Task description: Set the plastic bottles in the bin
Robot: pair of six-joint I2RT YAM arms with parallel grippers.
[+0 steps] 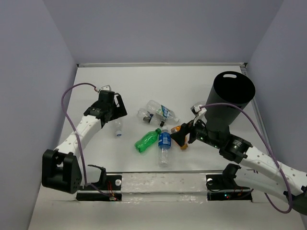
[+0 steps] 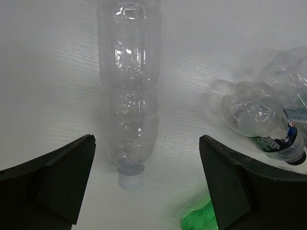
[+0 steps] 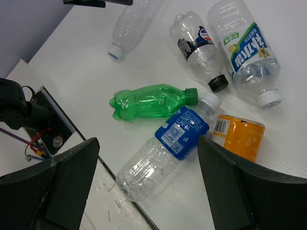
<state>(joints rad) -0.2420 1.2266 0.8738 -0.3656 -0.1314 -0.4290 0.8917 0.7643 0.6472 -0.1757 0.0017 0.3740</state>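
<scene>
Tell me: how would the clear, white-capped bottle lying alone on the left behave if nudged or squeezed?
The clear bottle looks empty, so probably very light. It lies on its round side on the smooth table, so a nudge would likely roll it. Its thin ribbed walls would probably give under a squeeze.

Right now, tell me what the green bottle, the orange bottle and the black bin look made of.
Green bottle: thin translucent plastic, glossy; light passes through and it glints.
Orange bottle: opaque orange surface, a label or tinted plastic, unclear which.
Black bin: probably rigid plastic, smooth, dull sheen, moulded handle slot.
</scene>
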